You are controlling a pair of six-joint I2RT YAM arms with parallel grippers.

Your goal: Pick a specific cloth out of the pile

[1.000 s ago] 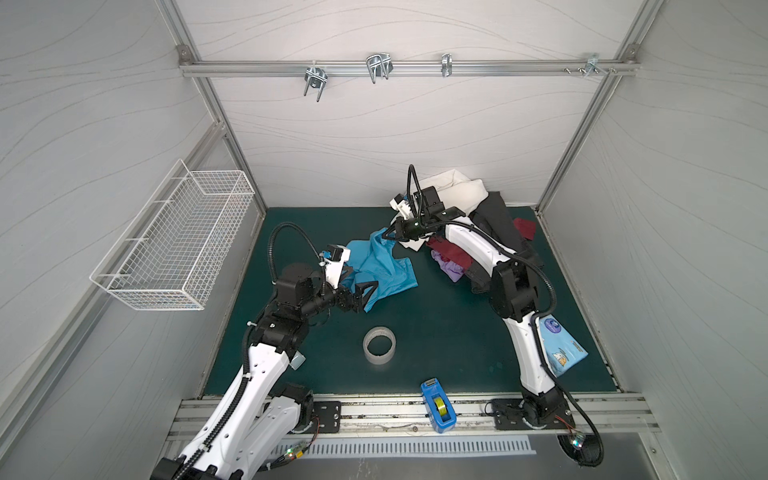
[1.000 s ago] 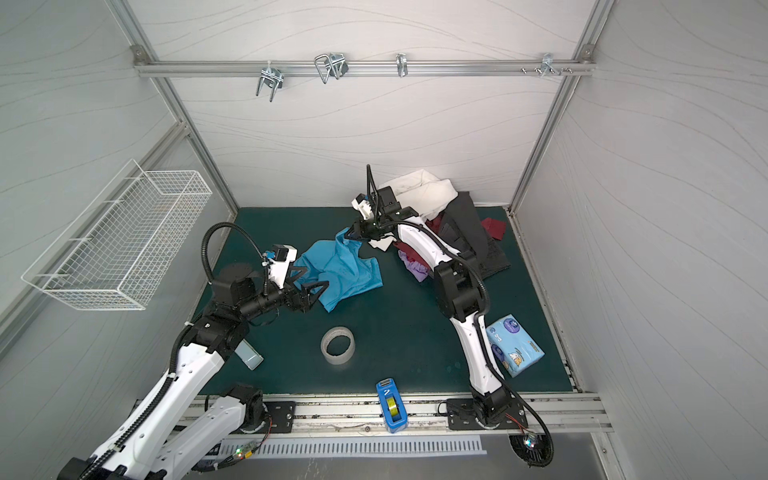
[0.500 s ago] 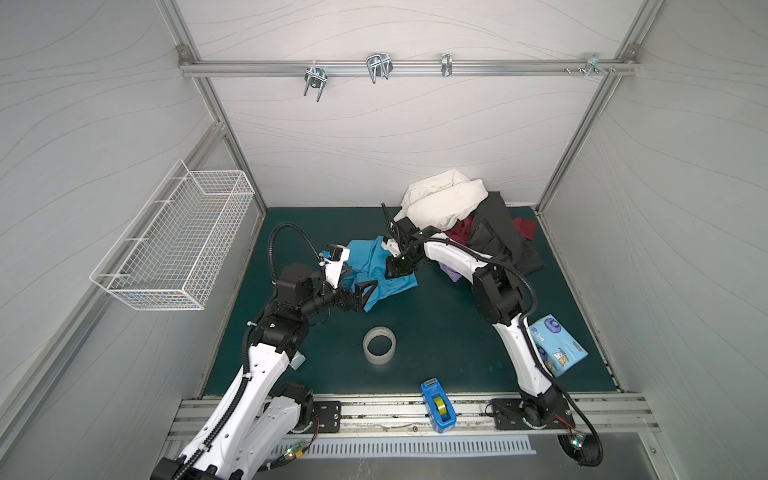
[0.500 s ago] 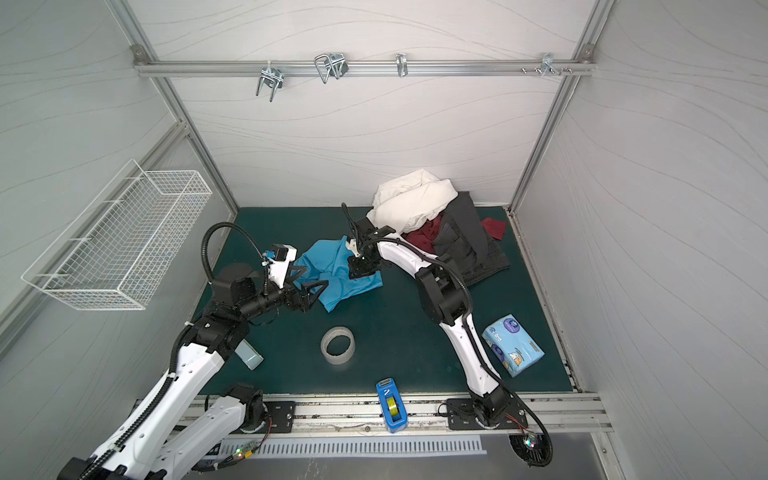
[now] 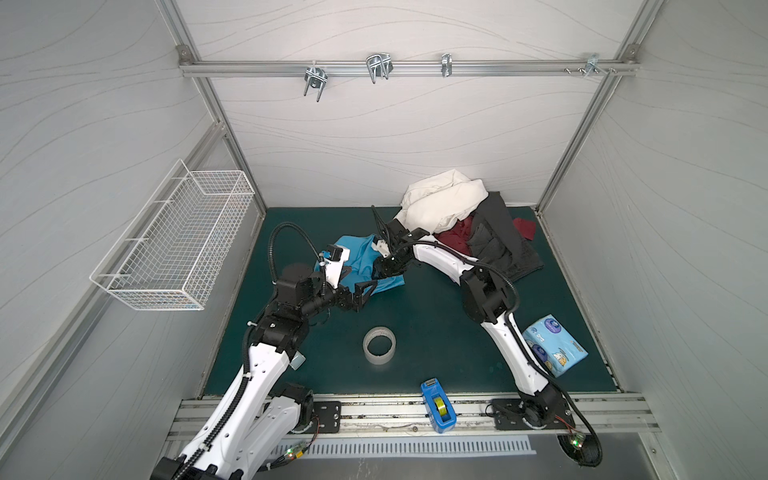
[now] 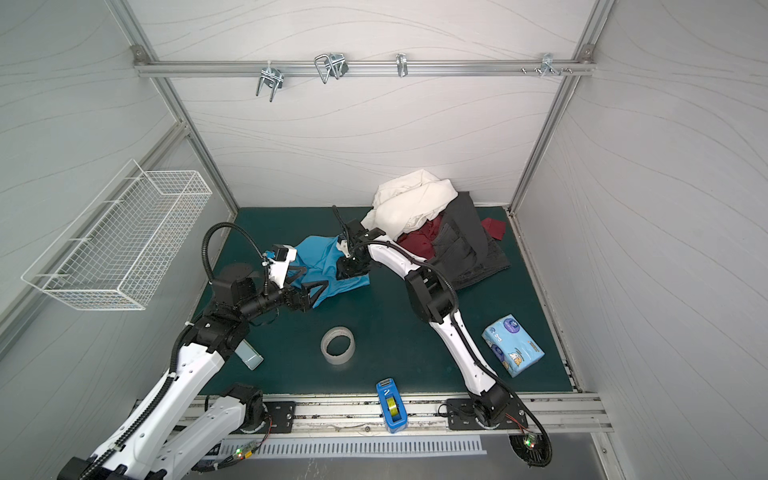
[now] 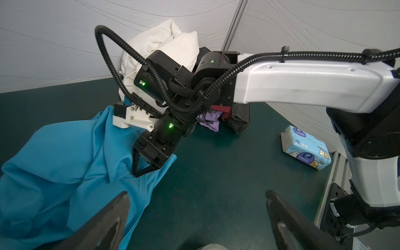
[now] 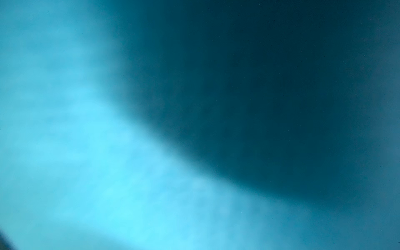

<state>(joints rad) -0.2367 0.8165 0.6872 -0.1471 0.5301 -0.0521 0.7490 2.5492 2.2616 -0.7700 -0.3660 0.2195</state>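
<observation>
Top view of a white-walled robot cell with a dark green mat (image 5: 415,316). The turquoise-blue cloth (image 5: 361,259) lies crumpled on the mat just left of the frame's centre. It sits apart from the pile (image 5: 478,237), a heap of cream, dark red and black garments towards the upper right of the mat.

The right gripper (image 5: 385,269) points down and presses into the cloth's right side. Its own wrist camera shows only blurred blue, and from the other views I cannot tell whether its jaws are parted or pinching fabric.

The left gripper (image 7: 197,194) hovers low at the cloth's lower left edge with its jaws spread wide and nothing between them.

The cloth looks already drawn clear of the pile, so the step in hand seems to be settling or re-gripping it. Next, one gripper likely needs a firm pinch on a fold before lifting, keeping the loose fabric from dragging back towards the pile.
</observation>
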